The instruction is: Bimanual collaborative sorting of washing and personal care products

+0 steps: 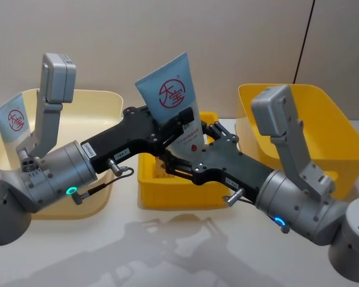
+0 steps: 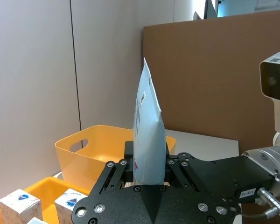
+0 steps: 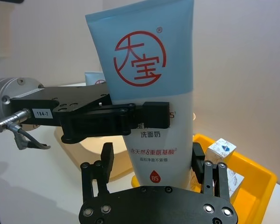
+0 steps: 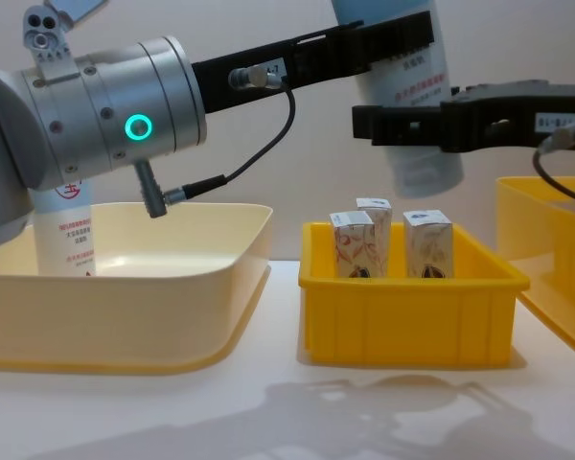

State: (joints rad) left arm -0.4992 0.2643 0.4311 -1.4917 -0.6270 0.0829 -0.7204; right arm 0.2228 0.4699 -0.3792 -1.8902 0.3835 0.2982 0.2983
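- Above the small yellow bin (image 4: 412, 307), our left gripper (image 2: 148, 163) clamps the tube (image 1: 167, 89), our right gripper (image 3: 151, 161) wide around it.
- Letting go early, we could drop it on the cartons (image 4: 428, 244).

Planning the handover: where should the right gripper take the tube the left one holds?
Likely the rounder lower body of the tube, under the left gripper, from the printed face, where the open right gripper straddles it: flat end up, that part free.

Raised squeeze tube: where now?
Head view centre: squeeze tube in mid-air above the small yellow tray, clamped by the left gripper, right gripper at its lower end.
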